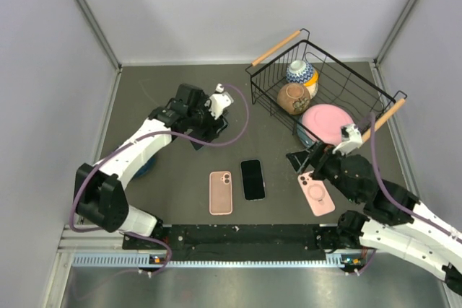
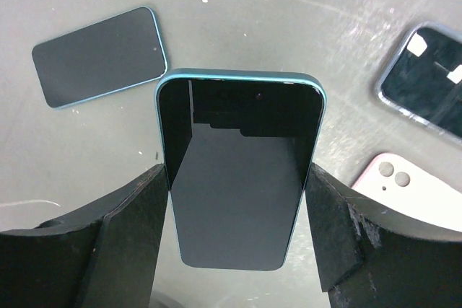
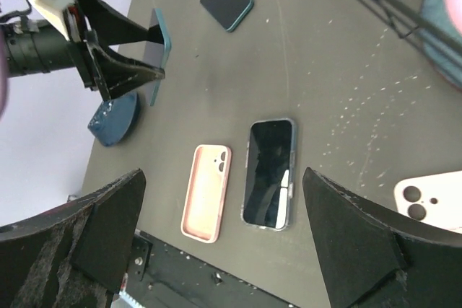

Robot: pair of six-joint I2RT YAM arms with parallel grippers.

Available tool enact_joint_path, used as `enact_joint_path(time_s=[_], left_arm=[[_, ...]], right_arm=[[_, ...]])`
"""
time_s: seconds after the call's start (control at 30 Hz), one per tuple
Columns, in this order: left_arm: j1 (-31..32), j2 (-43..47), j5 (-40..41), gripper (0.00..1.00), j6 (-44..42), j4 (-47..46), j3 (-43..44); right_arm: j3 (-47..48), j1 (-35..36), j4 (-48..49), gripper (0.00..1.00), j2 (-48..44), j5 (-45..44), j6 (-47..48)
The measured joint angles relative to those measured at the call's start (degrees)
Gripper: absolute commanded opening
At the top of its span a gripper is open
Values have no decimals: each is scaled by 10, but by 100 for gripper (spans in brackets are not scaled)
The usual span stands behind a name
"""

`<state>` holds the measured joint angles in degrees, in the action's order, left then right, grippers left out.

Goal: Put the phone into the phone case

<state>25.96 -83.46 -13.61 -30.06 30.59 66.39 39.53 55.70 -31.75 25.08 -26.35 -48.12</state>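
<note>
Grey walls close in a dark bench (image 1: pixel 180 171). Toward its far-left part, the left hand (image 2: pixel 237 174) is clamped on the long sides of a blue-edged phone (image 2: pixel 238 106). A pink phone case (image 1: pixel 221 192) lies flat by the near edge. The right hand (image 3: pixel 222 178), toward the right edge, is spread wide and holds nothing.

The phone (image 2: pixel 242 178) has a glossy, mirror-like black glass front and a smooth teal rim. The left gripper fingers (image 2: pixel 108 243) are matt black plastic, rough at the edges. The pink case (image 1: pixel 221 192) looks matt and smooth. The table (image 1: pixel 281 192) is matt dark grey, scuffed and speckled. The basket (image 1: pixel 354 67) is black metal wire with bare wooden handles.
</note>
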Motion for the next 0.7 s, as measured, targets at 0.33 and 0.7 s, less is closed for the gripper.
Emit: enact_joint_path(time_s=[0.33, 0.7], left_arm=[[-1, 81, -26, 0, 258, 0, -16], [0, 187, -141, 0, 455, -68, -153]], right_arm=[[0, 0, 176, 53, 156, 61, -17], [26, 0, 344, 45, 352, 106, -43]])
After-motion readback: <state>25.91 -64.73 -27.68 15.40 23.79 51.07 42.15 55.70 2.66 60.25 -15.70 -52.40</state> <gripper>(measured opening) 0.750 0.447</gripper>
